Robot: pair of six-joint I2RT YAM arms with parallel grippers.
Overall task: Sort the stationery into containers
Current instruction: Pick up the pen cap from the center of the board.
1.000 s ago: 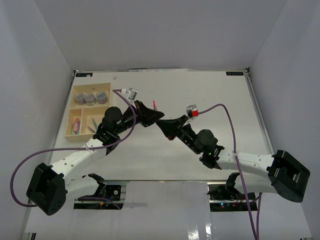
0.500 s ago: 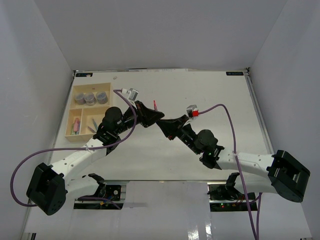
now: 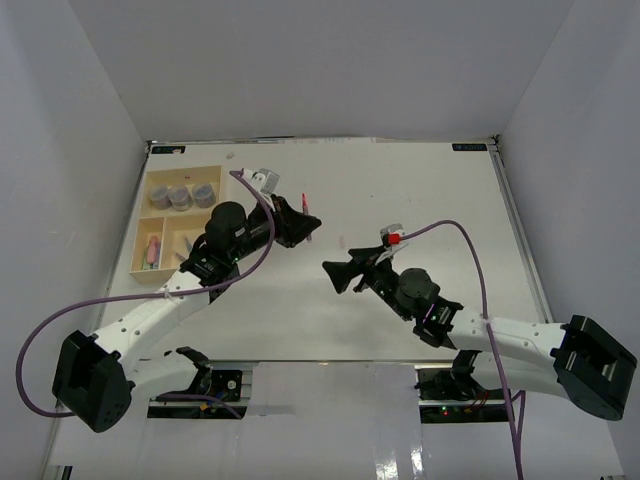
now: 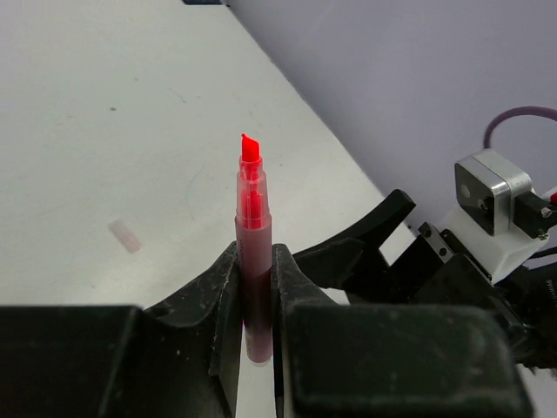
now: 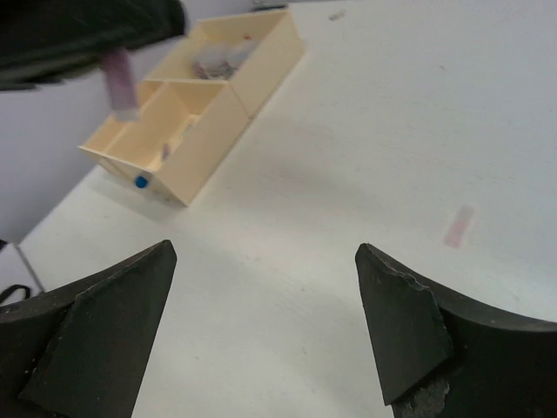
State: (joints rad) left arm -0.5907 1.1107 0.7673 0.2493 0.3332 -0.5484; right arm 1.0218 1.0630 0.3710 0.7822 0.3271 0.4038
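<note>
White counter [image 3: 420, 200], pale walls all round, and the sorting is under way. Over at the far left sits the cream tray [image 3: 140, 225]. Three grey pots [image 3: 181, 197] line up in its long far section and a pink pen [image 3: 153, 250] lies in the near-left compartment. A few more pens [image 3: 188, 246] sit in the near-right one, too small to call their colours.

Left jaws are clamped tight on a red marker [image 4: 251, 226], gripped by the lower barrel, with the bright chisel tip bare and sticking out past the pads. That marker is up off the counter, held in the air just right of the tray, toward the far middle.

Right jaws? Wide apart with nothing between them, hovering over the middle of the counter. They are nearer than the left pair, clear of it, and pointing left toward the tray. From the right wrist, the tray shows beyond the spread fingers [image 5: 96, 340], with a blue dot [image 5: 140, 181] on its near corner.
</note>
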